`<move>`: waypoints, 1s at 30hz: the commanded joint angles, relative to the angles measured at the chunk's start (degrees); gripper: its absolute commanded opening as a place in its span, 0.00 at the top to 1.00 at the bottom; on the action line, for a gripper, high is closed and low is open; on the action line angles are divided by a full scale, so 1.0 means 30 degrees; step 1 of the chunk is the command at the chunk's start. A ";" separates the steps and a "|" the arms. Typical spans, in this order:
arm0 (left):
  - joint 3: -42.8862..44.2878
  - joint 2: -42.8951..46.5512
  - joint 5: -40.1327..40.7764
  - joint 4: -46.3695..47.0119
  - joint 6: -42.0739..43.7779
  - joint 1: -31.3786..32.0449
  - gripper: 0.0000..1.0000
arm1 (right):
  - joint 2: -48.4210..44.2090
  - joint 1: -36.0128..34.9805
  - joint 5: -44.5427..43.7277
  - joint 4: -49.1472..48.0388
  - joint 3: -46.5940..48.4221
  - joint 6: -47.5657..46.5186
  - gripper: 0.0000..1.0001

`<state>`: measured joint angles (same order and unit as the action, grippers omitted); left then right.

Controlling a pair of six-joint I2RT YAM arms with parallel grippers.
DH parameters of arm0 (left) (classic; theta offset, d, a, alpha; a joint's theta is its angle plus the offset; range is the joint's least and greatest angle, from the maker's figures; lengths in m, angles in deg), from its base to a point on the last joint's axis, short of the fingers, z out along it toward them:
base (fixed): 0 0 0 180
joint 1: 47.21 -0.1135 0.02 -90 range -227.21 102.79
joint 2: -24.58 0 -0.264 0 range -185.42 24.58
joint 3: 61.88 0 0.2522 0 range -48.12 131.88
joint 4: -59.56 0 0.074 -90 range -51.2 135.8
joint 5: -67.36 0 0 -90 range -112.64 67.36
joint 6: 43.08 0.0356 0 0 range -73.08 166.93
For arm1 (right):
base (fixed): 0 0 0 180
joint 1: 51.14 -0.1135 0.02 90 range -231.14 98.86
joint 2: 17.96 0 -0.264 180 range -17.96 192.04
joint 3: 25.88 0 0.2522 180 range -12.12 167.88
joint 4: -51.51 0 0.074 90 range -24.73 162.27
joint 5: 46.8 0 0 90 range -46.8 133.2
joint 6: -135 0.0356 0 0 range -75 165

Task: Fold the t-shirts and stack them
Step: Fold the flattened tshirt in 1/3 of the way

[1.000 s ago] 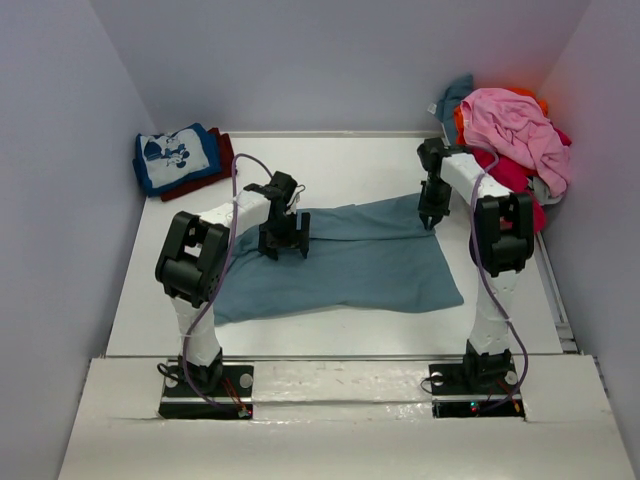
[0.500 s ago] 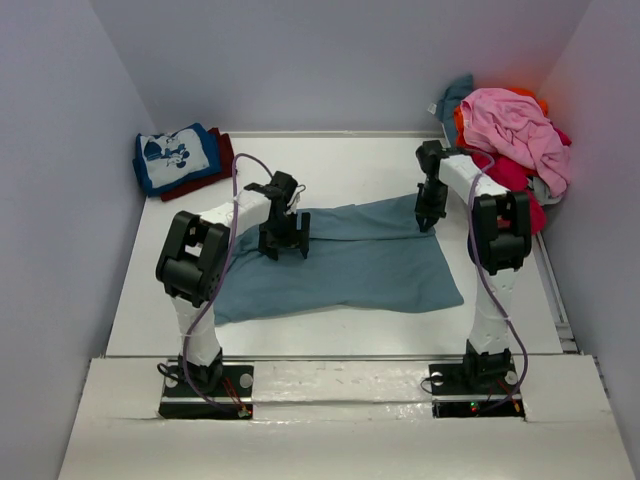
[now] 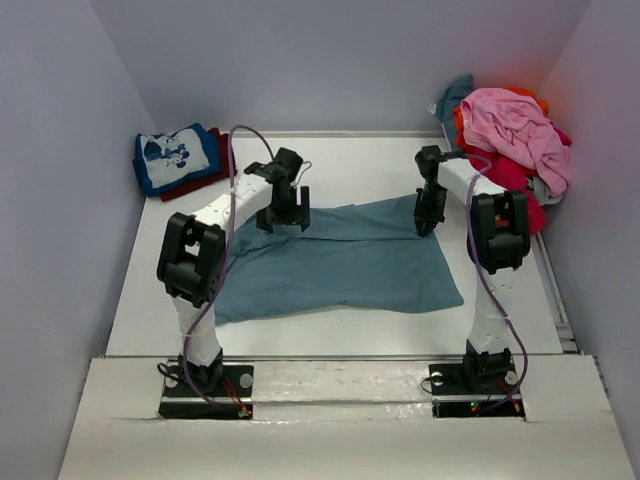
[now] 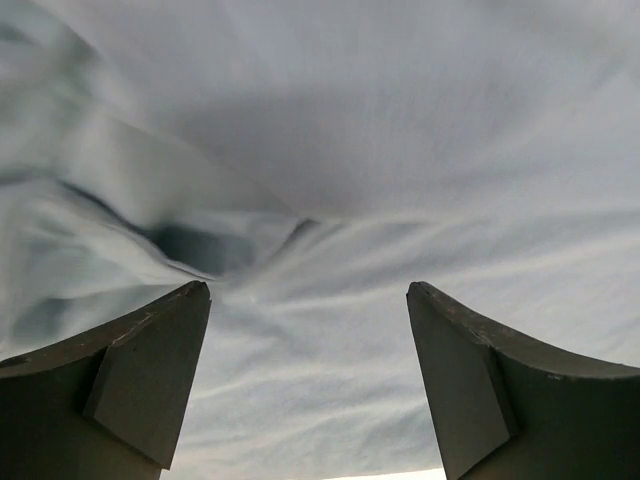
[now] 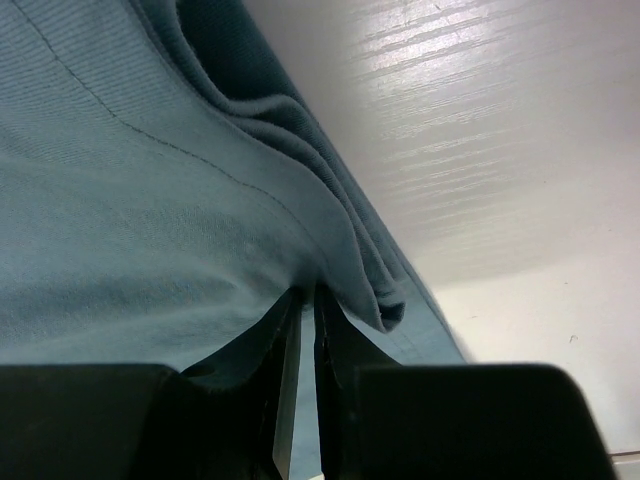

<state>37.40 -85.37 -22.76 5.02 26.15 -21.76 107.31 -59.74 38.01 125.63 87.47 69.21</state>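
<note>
A slate-blue t-shirt [image 3: 340,265] lies spread flat across the middle of the table. My left gripper [image 3: 283,215] hangs open just above the shirt's far left edge. In the left wrist view its fingers [image 4: 150,370] stand wide apart over wrinkled cloth [image 4: 330,150], with nothing between them. My right gripper [image 3: 427,222] is at the shirt's far right corner. In the right wrist view this gripper [image 5: 305,295] is shut on a bunched fold of the shirt [image 5: 130,200] at its hem.
A folded blue tee with white cartoon print [image 3: 175,155] sits on a dark red one [image 3: 222,160] at the back left. At the back right is a loose pile of pink [image 3: 515,125], red [image 3: 510,175], orange [image 3: 460,122] and teal [image 3: 455,95] tees. Walls close in the table.
My left gripper has moved away from the arm bases to the shirt's far edge, still open. My right gripper has pinched tighter on the corner and shifted slightly left.
</note>
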 commanded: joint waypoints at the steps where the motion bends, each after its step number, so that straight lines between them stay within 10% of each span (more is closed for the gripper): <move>1: 0.2576 0.1903 0.3404 -0.1202 -0.0867 0.0012 0.08 | 0.0488 0.0113 0.0353 -0.0578 0.0055 0.0017 0.84; 30: -0.1641 0.1144 0.3116 -0.0032 -0.1513 -0.3006 0.07 | -0.0302 0.0113 0.0353 -0.0813 -0.0736 -0.0012 0.84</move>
<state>32.46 -83.27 -13.44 3.84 20.90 -30.28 107.24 -59.72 38.71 125.08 87.07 69.19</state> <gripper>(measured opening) 0.928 0.162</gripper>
